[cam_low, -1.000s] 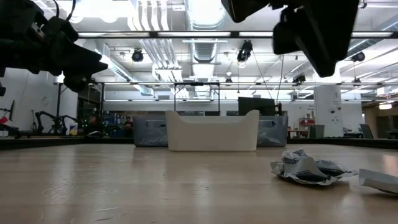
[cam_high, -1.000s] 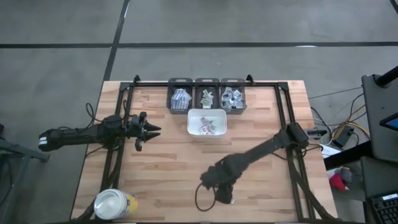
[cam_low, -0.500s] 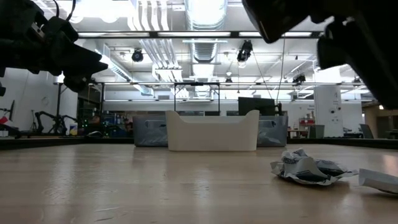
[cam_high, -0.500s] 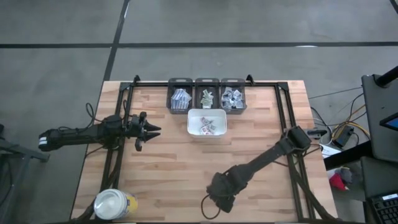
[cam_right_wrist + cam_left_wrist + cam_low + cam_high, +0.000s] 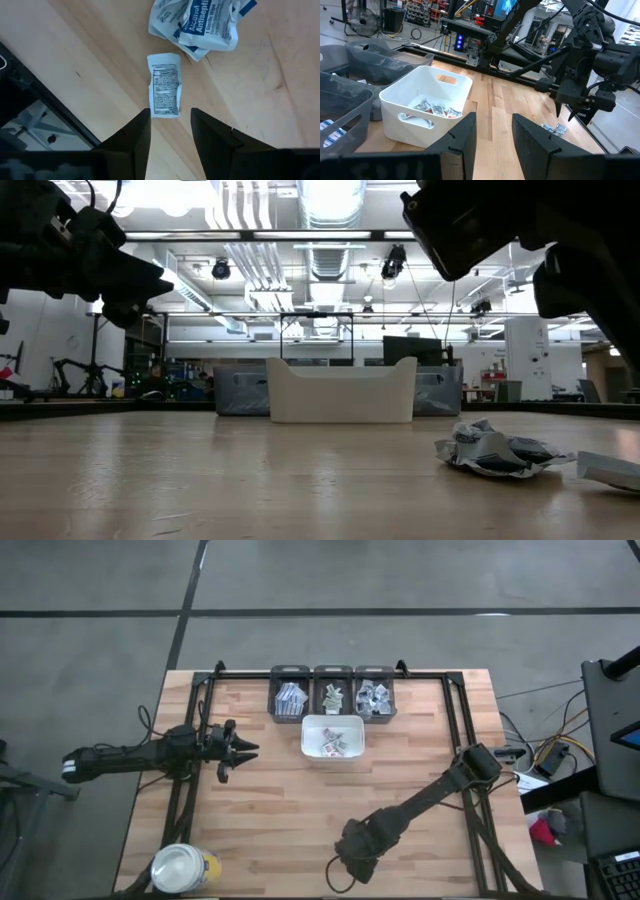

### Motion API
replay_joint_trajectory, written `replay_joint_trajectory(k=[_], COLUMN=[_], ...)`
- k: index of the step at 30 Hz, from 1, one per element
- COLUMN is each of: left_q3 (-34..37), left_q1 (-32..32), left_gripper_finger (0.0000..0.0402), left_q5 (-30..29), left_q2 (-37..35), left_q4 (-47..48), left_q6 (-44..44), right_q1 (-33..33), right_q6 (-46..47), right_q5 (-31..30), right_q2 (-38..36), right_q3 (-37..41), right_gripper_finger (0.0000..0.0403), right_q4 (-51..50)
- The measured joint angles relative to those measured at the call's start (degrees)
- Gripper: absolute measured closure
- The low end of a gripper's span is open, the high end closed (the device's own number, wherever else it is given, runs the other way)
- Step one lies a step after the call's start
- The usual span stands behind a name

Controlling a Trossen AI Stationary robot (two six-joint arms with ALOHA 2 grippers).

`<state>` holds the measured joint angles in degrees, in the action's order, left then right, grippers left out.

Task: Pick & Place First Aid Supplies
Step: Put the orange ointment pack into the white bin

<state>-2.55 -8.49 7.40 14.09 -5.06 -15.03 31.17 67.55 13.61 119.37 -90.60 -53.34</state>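
Right gripper is poised over a small white packet lying on the tabletop, fingers parted, nothing gripped. Crumpled packets are seen beside it. Left gripper, parted and empty, is parked well apart.

We note tray mid-table, just before 3 bins. Left gripper left of tray. Right gripper well before tray, over loose packets.

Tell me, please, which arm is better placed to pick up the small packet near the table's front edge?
The right: its tool hangs open directly over the packet, while the left tool waits across the table beside the white tray.
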Motion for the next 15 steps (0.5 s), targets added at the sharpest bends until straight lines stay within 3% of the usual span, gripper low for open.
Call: replay_joint_trajectory(k=[15], left_q3=[0.0], left_q1=[0.0], left_gripper_finger=[0.0282], left_q5=[0.0], left_q2=[0.0], left_q4=[0.0], left_q6=[0.0], right_q1=[0.4], right_q6=[3.3], right_q5=[0.4], right_q2=[0.0], right_q3=[5.1], right_gripper_finger=[0.0271], right_q4=[4.9])
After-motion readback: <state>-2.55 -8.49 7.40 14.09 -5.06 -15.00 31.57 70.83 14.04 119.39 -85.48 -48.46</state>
